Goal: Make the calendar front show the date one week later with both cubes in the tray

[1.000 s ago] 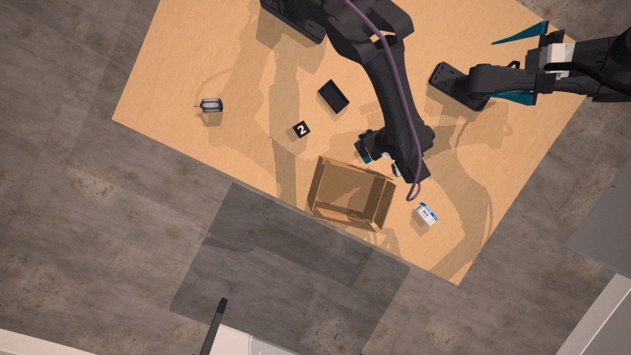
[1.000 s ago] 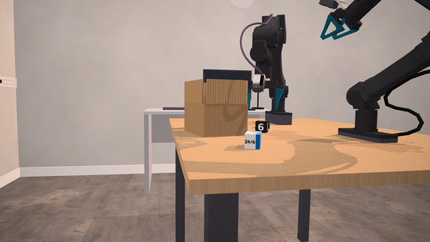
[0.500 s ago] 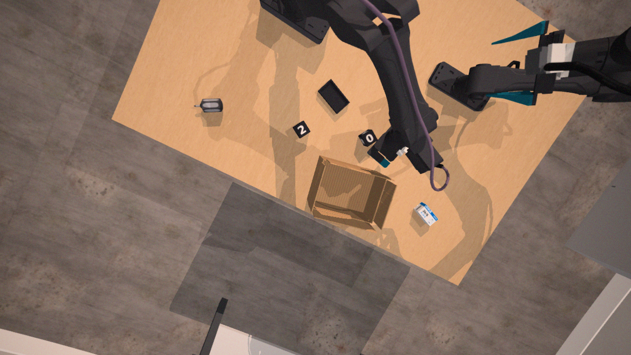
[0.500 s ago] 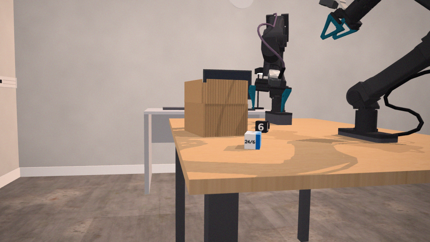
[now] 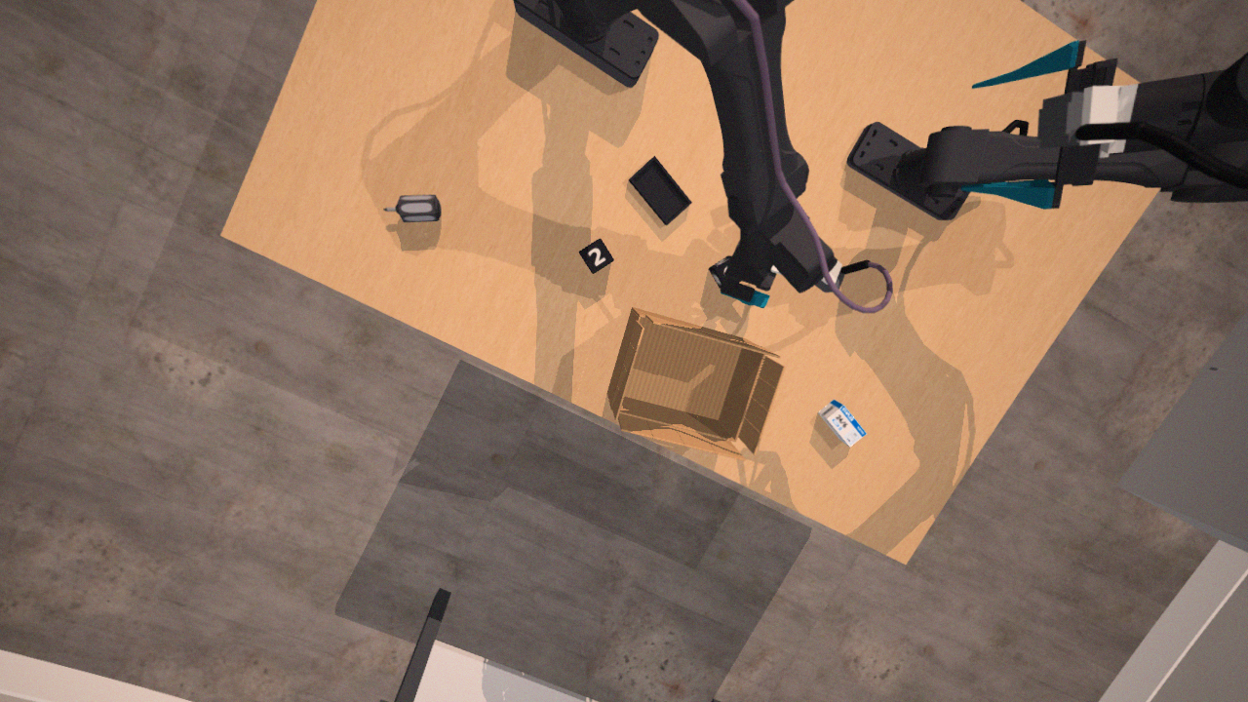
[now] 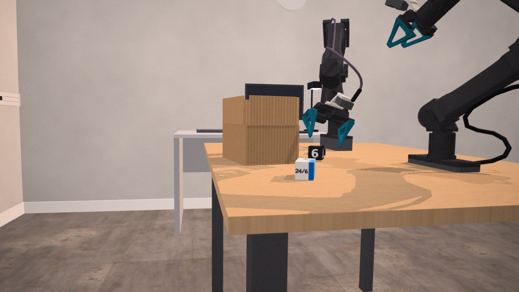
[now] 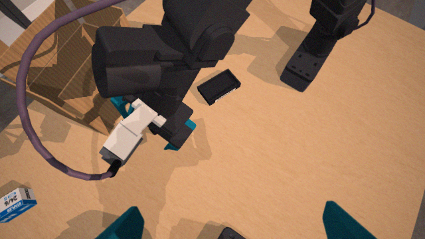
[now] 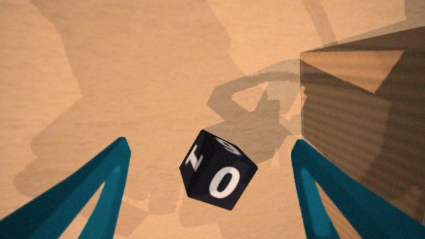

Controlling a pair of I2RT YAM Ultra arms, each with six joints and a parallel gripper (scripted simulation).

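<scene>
In the upper middle of the top frame, the black tray [image 5: 659, 191] [image 7: 219, 86] lies on the worktop [image 5: 488, 296] [image 6: 290, 196] [image 7: 299, 149] [image 8: 133, 66], with neither cube in it. Below and left of it, I see the first cube [image 5: 596, 255], a 2 on its upper face. Right of center, the second cube [image 5: 719, 274] [image 6: 315, 153] [image 8: 217, 170] sits outside the tray, partly covered from above by my right claw [image 5: 756, 284] [image 6: 325, 140] [image 7: 151, 127] [image 8: 211, 145]; the right wrist view shows it bearing a 0 and a 1. That claw is released, its teal fingers spread wide above the cube. At upper right, my left claw [image 5: 970, 136] [image 6: 396, 46] [image 7: 228, 212] is likewise released, raised well apart from both cubes. Lower center: the open cardboard box [image 5: 621, 375] [image 6: 272, 134] [image 7: 74, 74] [image 8: 335, 109]. To its right: the staples box [image 5: 842, 423] [image 6: 304, 169] [image 7: 18, 203]. Left: a small grey-and-black object [image 5: 418, 209], whose identity I cannot tell.
</scene>
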